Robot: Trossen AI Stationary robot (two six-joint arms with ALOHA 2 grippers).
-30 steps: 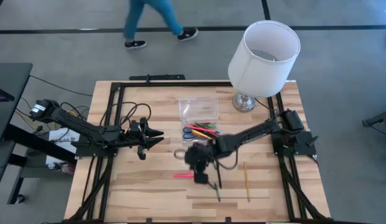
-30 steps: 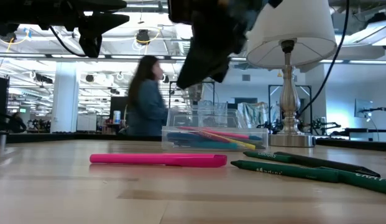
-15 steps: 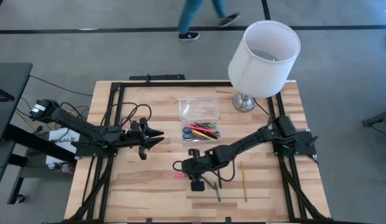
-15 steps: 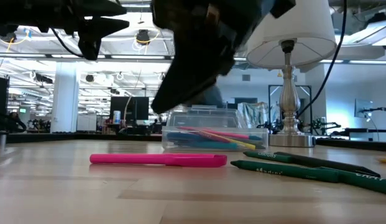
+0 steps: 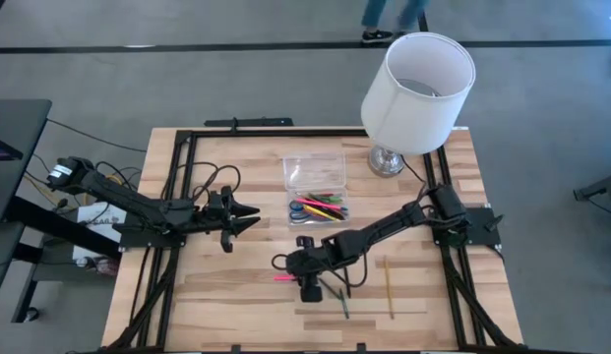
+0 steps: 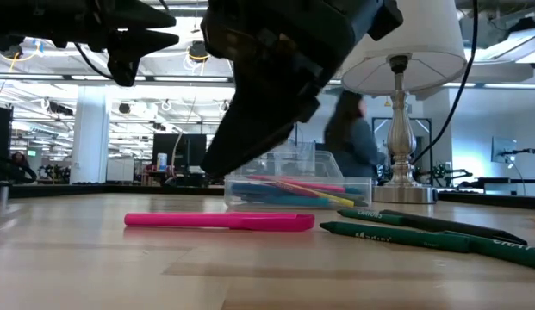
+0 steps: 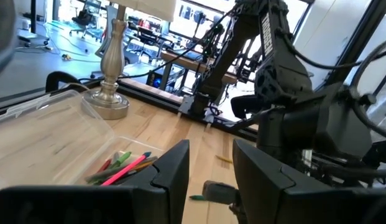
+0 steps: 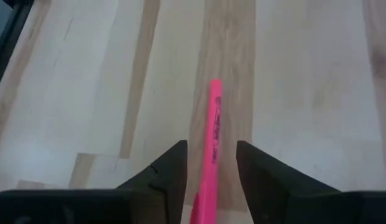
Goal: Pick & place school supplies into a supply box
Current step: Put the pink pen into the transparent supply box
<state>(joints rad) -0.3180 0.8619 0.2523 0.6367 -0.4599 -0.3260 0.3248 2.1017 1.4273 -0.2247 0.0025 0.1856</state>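
Note:
A pink marker (image 5: 282,278) lies flat on the table left of centre, also clear in the low view (image 6: 220,221). My right gripper (image 8: 211,152) is open and slants down over it, one finger on either side of the marker (image 8: 212,124). In the low view the right gripper (image 6: 220,164) hangs above the marker without touching it. The clear supply box (image 5: 315,187) stands behind, lid open, with coloured pens and blue-handled scissors (image 5: 297,209) inside. My left gripper (image 5: 254,216) waits open, level and well above the table, left of the box.
Two green markers (image 6: 396,234) and a yellow pencil (image 5: 390,288) lie on the table right of the pink marker. A white-shaded lamp (image 5: 416,88) stands at the far right corner. A person passes beyond the far edge.
My right gripper has come down and moved toward the table's near left, ending low over the pink marker. The marker has not moved. A person has walked from left to right behind the table.

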